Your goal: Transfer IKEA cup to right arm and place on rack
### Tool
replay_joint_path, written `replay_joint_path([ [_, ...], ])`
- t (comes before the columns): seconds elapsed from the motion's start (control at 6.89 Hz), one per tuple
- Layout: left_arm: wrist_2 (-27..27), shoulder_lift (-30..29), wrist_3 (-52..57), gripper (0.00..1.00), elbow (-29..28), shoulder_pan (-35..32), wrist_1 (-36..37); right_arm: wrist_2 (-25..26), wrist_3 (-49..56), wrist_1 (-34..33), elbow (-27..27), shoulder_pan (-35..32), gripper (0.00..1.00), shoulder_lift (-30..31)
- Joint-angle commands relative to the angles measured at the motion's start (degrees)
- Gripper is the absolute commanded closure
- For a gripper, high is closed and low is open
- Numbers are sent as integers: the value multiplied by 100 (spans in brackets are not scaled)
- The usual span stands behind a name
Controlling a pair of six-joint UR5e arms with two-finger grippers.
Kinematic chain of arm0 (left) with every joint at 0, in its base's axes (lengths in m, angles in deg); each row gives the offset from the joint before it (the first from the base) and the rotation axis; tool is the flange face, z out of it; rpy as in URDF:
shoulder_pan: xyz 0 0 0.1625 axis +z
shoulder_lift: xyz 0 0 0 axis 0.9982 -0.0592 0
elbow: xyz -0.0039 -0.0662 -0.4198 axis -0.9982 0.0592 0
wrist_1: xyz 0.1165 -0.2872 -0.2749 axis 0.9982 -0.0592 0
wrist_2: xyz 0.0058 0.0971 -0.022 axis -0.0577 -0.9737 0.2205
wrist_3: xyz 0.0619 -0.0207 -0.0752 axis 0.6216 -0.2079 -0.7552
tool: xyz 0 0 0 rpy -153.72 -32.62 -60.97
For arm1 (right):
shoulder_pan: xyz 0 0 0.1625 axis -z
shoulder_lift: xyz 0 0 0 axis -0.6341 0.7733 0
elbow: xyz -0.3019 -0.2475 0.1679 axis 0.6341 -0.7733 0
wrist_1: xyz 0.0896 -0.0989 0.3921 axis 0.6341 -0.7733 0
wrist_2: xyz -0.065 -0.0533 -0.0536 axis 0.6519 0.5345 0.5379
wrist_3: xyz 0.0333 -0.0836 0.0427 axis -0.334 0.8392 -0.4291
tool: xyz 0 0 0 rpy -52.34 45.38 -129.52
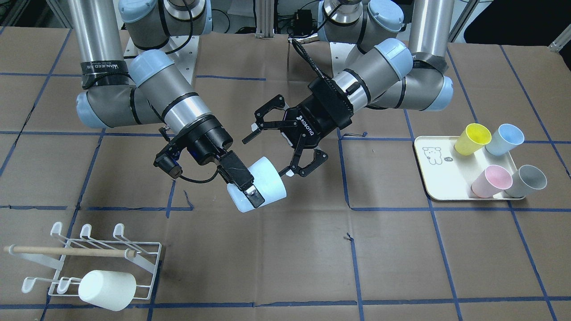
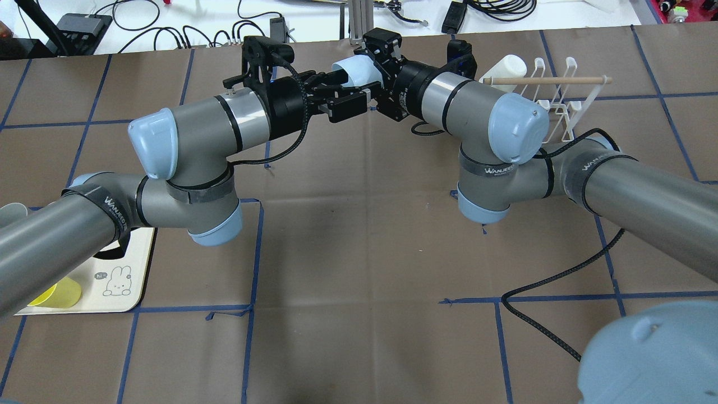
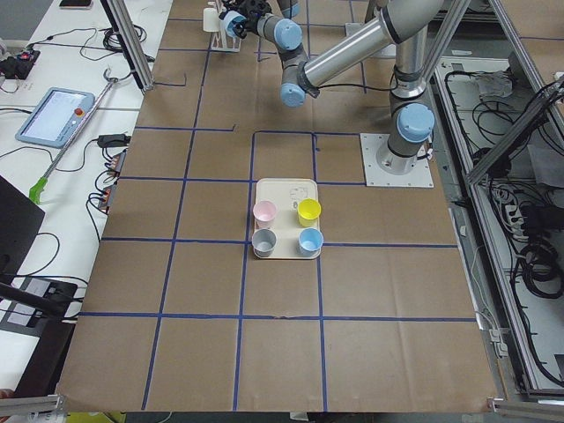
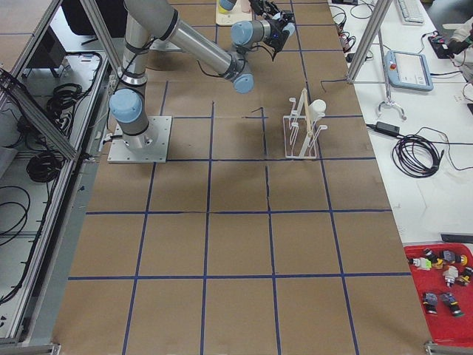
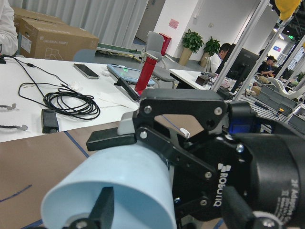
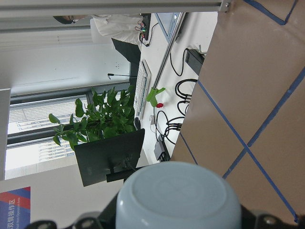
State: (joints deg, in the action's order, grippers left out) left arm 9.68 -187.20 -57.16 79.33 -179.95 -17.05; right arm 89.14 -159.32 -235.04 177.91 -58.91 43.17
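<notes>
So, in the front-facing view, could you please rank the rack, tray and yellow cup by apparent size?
1. rack, though it is nearer the camera, so its lead over the tray is unsure
2. tray
3. yellow cup

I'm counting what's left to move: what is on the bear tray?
Four upright cups stand on the tray: yellow cup, blue cup, pink cup, grey cup. The tray surface under them is hidden; nothing else shows.
</notes>
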Motion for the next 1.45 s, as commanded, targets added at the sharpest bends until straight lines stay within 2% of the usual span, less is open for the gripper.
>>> replay_joint_path([
  [0.0, 37, 71, -6, 4, 138, 402, -7, 9, 39, 0, -9, 0, 75, 1],
  [0.29, 11, 238, -6, 4, 323, 877, -68, -9, 205, -9, -18, 70, 84, -43],
  [0.44, -59, 221, -6, 4, 280, 1097, -260, 0, 676, 0, -105, 227, 84, -61],
  [0.58, -199, 282, 2, 4, 132, 1169, -871, 35, 1229, 0, -149, 507, 89, -61],
  [0.73, -1105, 396, 3, 4, -131, 1152, -1782, 53, 2374, 0, -149, 719, 89, -61],
  [1.02, -2095, 362, 3, 4, -894, 1108, -3636, 70, 5143, -9, -141, 1228, 91, -61],
  [1.31, -3402, 344, 3, 3, -1572, 837, -5709, 201, 7882, -79, -202, 1720, 95, -61],
])
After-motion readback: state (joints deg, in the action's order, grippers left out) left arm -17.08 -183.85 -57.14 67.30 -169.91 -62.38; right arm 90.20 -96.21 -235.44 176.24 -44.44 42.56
